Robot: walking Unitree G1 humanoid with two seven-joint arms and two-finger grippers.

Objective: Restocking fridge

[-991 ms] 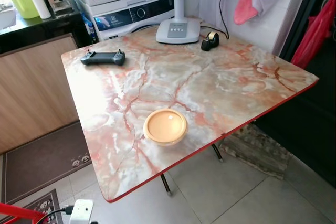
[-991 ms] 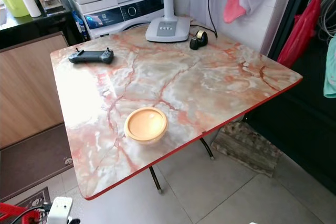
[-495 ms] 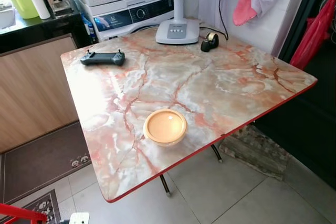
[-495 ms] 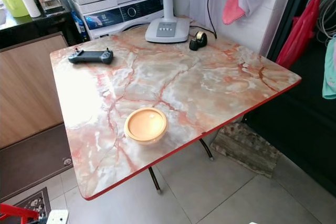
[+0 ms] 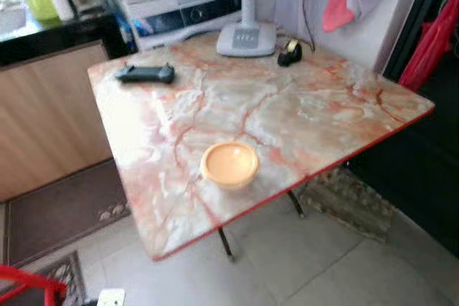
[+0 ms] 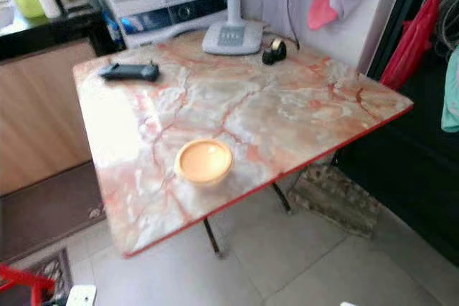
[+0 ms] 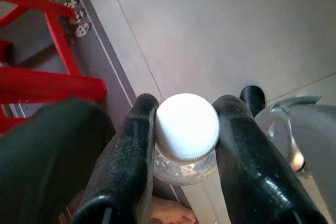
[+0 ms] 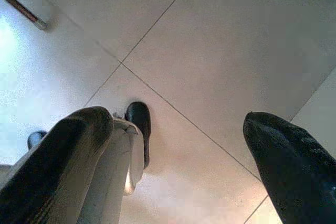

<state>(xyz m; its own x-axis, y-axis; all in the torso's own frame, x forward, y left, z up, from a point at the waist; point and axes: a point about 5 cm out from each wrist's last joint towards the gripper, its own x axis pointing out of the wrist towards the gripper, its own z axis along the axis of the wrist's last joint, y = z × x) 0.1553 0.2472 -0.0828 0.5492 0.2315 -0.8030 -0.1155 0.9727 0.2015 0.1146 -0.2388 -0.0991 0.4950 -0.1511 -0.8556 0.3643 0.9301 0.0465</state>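
Note:
In the left wrist view my left gripper (image 7: 188, 104) is shut on a clear bottle (image 7: 185, 163) with a round white cap (image 7: 187, 125), one black finger on each side of its neck, above a tiled floor. My right gripper (image 8: 176, 121) is open with nothing between its fingers, hanging over pale floor tiles. Ahead, in the eye views, stands a marble-patterned table (image 5: 308, 116) with a red edge. A shallow orange bowl (image 5: 229, 164) sits near its front edge.
On the table lie a black controller (image 5: 145, 73), a tape dispenser (image 5: 290, 52) and a white fan base (image 5: 246, 39). A washing machine (image 5: 179, 12) and a wooden cabinet (image 5: 50, 120) stand behind. A red frame (image 5: 29, 281) and a floor mat (image 5: 64, 206) are at the lower left.
The whole picture has shifted a little and turned blurry, so the camera is moving. The things on the table stay where they were.

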